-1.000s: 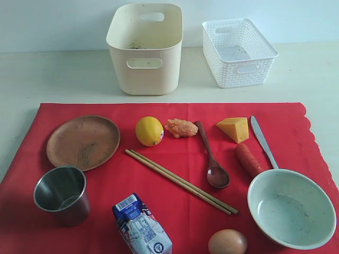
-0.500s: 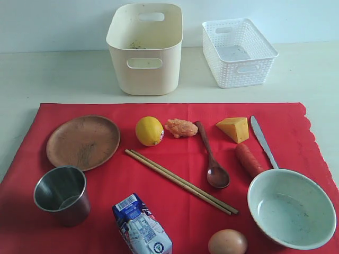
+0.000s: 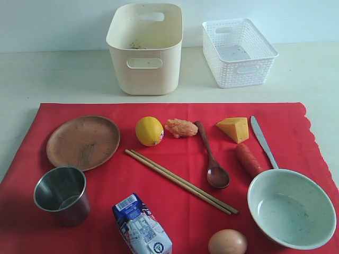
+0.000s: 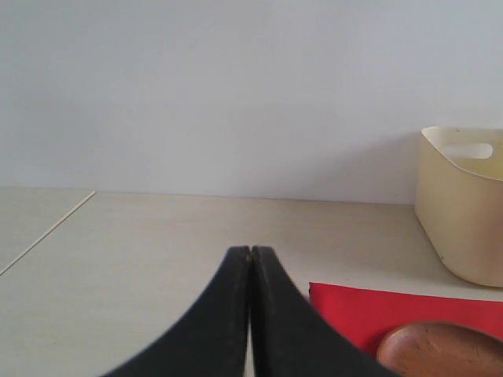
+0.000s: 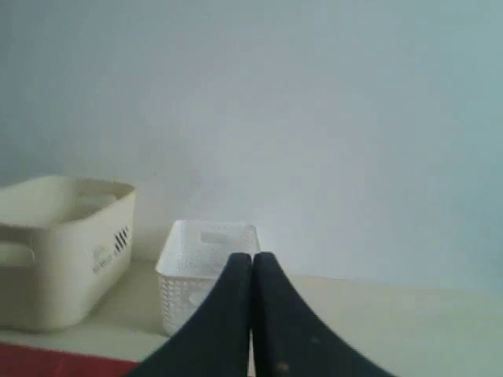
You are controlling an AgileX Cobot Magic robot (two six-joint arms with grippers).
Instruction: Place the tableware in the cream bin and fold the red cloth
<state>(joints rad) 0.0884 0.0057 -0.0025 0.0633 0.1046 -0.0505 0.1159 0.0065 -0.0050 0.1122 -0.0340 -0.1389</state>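
Red cloth (image 3: 106,180) spread flat and unfolded on pale table (image 3: 53,74), scalloped edge at the right of the exterior view.

Left gripper (image 4: 251,253) — clenched, tips pressed together, nothing between them. Held over bare table, near one cloth corner and the rim of the wooden plate (image 3: 83,142).

Right gripper (image 5: 251,256) — clenched likewise, empty. Pointed toward white lattice basket (image 3: 241,74), with cream bin (image 3: 144,79) beside that.

On the cloth, far row, left to right: plate, lemon (image 3: 149,130), orange food lump (image 3: 180,127), dark wooden spoon (image 3: 211,156) with scoop end nearest the camera, cheese wedge (image 3: 233,129), knife (image 3: 263,141) lying lengthwise.

Middle: chopsticks (image 3: 181,181) paired and diagonal, starting just below the lemon; carrot (image 3: 248,160) between spoon and knife, near end just beside the pale bowl (image 3: 291,208).

Near row: steel cup (image 3: 62,194) upright just beside the plate, milk carton (image 3: 142,226) on its side, egg (image 3: 228,242), bowl upright at the right.

Bin and basket upright on bare table beyond the cloth, apart, bin on the left. Plate, cup, chopsticks, spoon, knife, bowl all outside the bin.
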